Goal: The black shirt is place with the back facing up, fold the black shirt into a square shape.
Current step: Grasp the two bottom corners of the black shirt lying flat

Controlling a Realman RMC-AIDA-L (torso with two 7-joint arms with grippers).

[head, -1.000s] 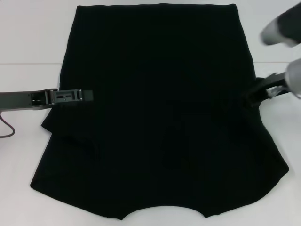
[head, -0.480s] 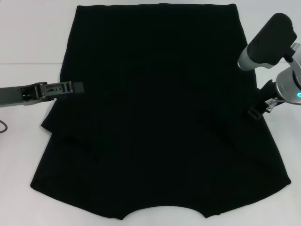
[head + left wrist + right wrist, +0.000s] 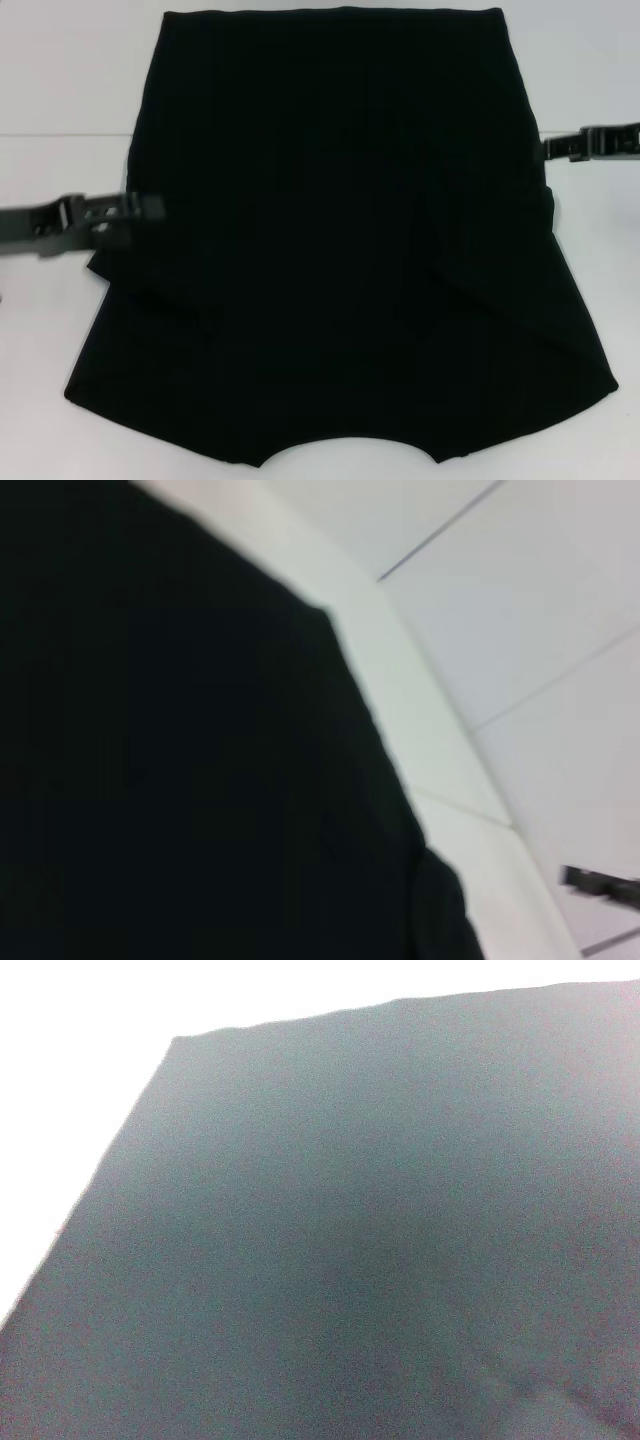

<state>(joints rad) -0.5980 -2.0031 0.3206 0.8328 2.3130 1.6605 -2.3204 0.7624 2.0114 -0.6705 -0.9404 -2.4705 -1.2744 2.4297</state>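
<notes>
The black shirt [image 3: 340, 240] lay flat on the white table [image 3: 60, 80], filling most of the head view, its straight hem at the far side and its curved neckline at the near edge. Both sleeves appeared tucked inward over the body, judging from the slanted fold edges on either side of the lower half, which would narrow the cloth toward a square. The left gripper [image 3: 140, 206] sat low at the shirt's left edge, its tips just over the fabric border; they were spread wide, not pinching cloth. The right gripper [image 3: 560, 148] hovered beside the right edge, apparently clear of the cloth, its fingers unreadable. Both seemed placed symmetrically to take opposite sides for a lengthwise fold.
</notes>
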